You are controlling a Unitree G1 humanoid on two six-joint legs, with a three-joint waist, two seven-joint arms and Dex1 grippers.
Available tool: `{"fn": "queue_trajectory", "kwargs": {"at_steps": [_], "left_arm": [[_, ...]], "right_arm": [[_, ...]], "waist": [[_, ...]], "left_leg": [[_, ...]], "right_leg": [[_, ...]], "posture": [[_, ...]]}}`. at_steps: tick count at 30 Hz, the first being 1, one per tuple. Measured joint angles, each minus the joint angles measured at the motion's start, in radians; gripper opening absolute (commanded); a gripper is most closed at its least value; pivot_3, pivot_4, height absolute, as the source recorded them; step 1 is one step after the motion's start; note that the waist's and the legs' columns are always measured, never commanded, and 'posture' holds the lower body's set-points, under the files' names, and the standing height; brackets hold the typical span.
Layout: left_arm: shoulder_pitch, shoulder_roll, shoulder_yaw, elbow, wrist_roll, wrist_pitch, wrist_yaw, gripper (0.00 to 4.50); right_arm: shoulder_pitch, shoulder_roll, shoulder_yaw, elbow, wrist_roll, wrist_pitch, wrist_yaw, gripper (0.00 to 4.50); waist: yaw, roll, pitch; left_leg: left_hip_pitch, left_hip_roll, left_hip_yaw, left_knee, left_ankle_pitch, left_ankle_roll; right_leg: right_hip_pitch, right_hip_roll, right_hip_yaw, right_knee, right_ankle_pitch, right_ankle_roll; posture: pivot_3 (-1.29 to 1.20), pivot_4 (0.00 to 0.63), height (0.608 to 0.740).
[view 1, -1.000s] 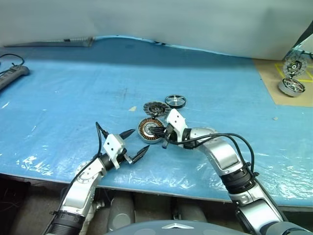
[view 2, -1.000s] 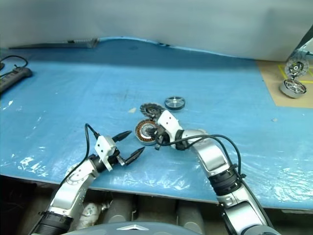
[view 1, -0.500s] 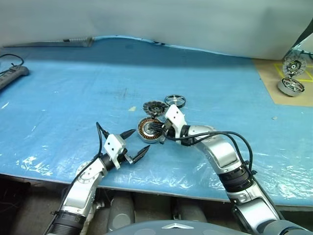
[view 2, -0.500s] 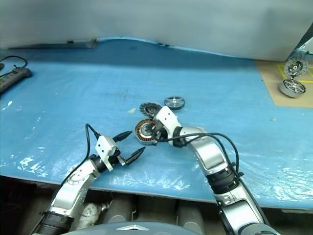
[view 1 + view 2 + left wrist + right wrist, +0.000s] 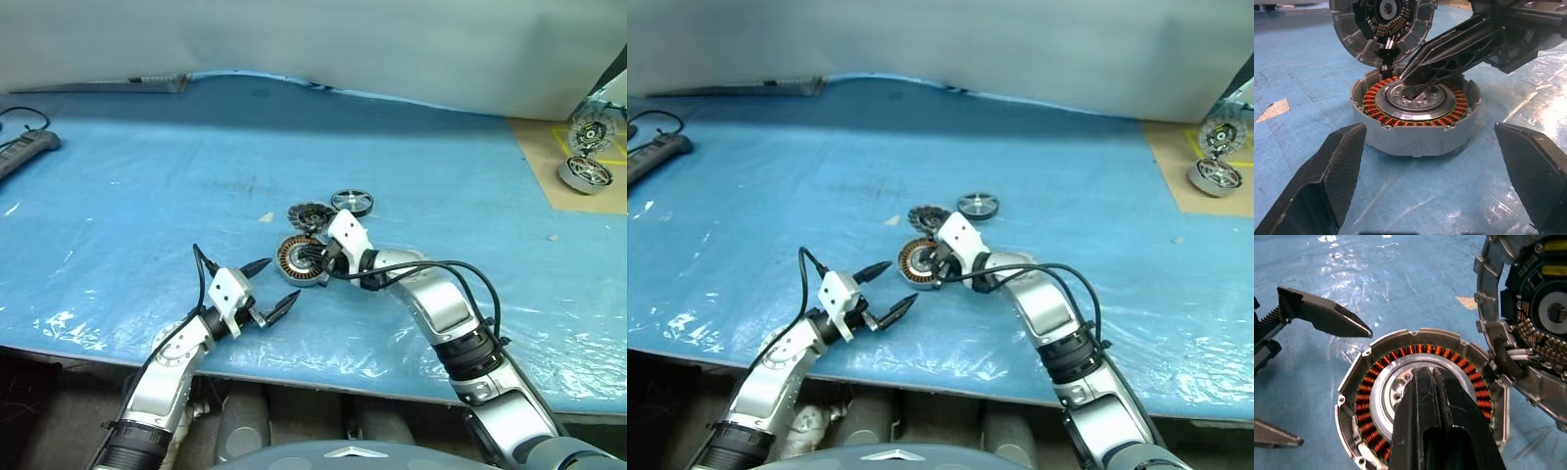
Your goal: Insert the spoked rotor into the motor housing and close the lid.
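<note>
From the head views, the desk (image 5: 118, 186) wears a blue plastic sheet. Near its middle lies the motor housing (image 5: 297, 260), a shallow grey cup with a ring of copper windings. Just behind it, touching or nearly so, the lid (image 5: 310, 214) stands tilted with its inner face toward the robot. Beside the lid, toward the robot's right, the spoked rotor (image 5: 351, 202) lies flat on the sheet, apart from the housing. The right claw (image 5: 315, 260) reaches over the housing from the right, its fingers pressed together, tips above the silver hub. The left claw (image 5: 265, 286) hangs near the desk's front edge, just left of the housing, fingers spread wide and holding nothing. A power strip (image 5: 22, 153) rests at the far left, and two more wheel-like parts (image 5: 586, 155) sit on a brown board at the far right.

In the left wrist view, the housing (image 5: 1415, 122) sits between the two spread black fingers (image 5: 1327, 181), well ahead of them. The right claw (image 5: 1405, 77) comes in from the side, closed to a point, its tip over the hub. The lid (image 5: 1382, 27) leans behind the housing.

In the right wrist view, the shut fingers (image 5: 1442, 426) cover the hub of the housing (image 5: 1420, 362); whether they touch it I cannot tell. The lid (image 5: 1528, 328) stands alongside, and both left claw fingers show beyond the rim.
</note>
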Motion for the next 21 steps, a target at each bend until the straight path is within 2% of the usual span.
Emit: {"fn": "queue_trajectory", "kwargs": {"at_steps": [7, 21], "left_arm": [[0.0, 0.0, 0.0, 0.0, 0.0, 0.0, 0.0, 4.5], [0.008, 0.002, 0.0, 0.0, 0.0, 0.0, 0.0, 4.5]], "right_arm": [[0.036, -0.037, -0.003, -0.057, 0.007, 0.022, 0.013, 0.02], [0.008, 0.017, -0.01, -0.057, 0.009, 0.022, -0.027, 0.02]], "waist": [[0.0, 0.0, 0.0], [0.0, 0.0, 0.0]], "left_leg": [[0.0, 0.0, 0.0, 0.0, 0.0, 0.0], [0.0, 0.0, 0.0, 0.0, 0.0, 0.0]], "right_leg": [[0.0, 0.0, 0.0, 0.0, 0.0, 0.0], [0.0, 0.0, 0.0, 0.0, 0.0, 0.0]], "posture": [[0.0, 0.15, 0.74], [0.0, 0.15, 0.74]]}}
